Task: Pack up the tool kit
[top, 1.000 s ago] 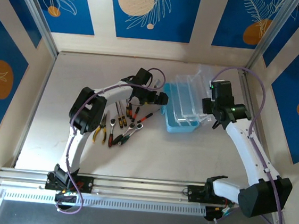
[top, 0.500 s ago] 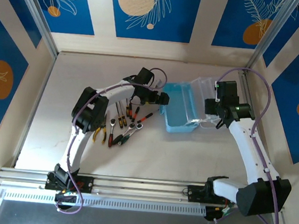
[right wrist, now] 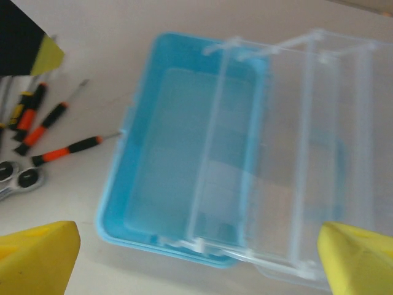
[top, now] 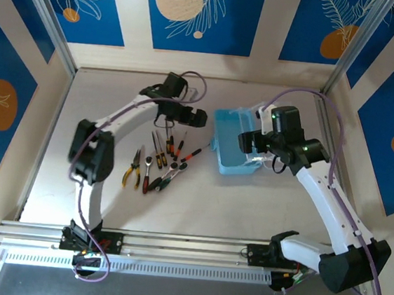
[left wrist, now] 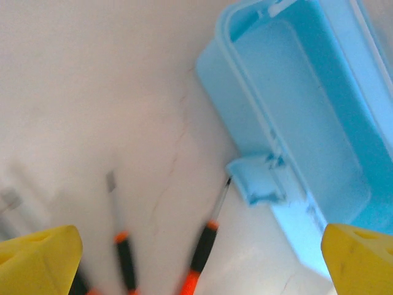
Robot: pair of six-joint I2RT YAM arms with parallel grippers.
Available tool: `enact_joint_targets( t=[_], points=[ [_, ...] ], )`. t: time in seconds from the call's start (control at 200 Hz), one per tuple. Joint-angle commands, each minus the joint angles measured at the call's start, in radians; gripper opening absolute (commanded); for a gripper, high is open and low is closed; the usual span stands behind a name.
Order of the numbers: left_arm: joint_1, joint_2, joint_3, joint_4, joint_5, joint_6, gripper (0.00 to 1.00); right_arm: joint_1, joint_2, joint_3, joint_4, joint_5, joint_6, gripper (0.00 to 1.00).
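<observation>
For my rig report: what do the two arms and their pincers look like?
The left arm and right arm have white links and black joints, each with a looping purple cable. The left pincer and right pincer are black, with yellow fingertips. A green light glows on the right wrist.

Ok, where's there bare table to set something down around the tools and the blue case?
The widest bare table lies between the tools and case and the near rail. The far left corner by the back wall is free too. It's crowded between the tools and the case, near the left gripper; the right gripper hangs over the case.
</observation>
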Motion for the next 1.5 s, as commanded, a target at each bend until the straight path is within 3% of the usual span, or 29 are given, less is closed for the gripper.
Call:
enact_joint_targets(
  t=[0.0, 0.145, 0.285, 0.4, 0.765, 1.111, 1.246, 1.446, 1.496],
  points=[
    [0.007, -0.141, -0.185, -0.094, -0.108, 0.053, 1.0, 0.04, 0.028, 0.003, 0.051, -0.089, 0.031, 0.99],
    [0.029, -0.297, -0.463, -0.107, -0.238, 0.01, 1.0, 0.063, 0.068, -0.011, 0.092, -0.133, 0.05, 0.99],
    [0.137, -0.403, -0.671, -0.062, -0.241, -0.075, 0.97, 0.073, 0.114, -0.007, 0.109, -0.159, 0.052, 0.99],
    [0.198, -0.469, -0.752, -0.054, -0.259, -0.108, 0.88, 0.085, 0.145, 0.006, 0.115, -0.173, 0.049, 0.99],
    [0.266, -0.505, -0.852, -0.108, -0.26, -0.096, 0.56, 0.101, 0.22, 0.05, 0.119, -0.189, 0.047, 0.99],
    [0.266, -0.433, -0.909, -0.053, -0.235, -0.115, 0.44, 0.103, 0.267, 0.07, 0.123, -0.199, 0.049, 0.99],
    [0.267, -0.378, -0.918, 0.001, -0.202, -0.125, 0.31, 0.102, 0.271, 0.075, 0.122, -0.196, 0.042, 0.99],
    [0.268, -0.36, -0.868, -0.012, -0.202, -0.116, 0.0, 0.097, 0.269, 0.08, 0.119, -0.193, 0.036, 0.99],
    [0.268, -0.367, -0.853, -0.023, -0.211, -0.111, 0.0, 0.095, 0.267, 0.08, 0.117, -0.193, 0.035, 0.99]
  ],
)
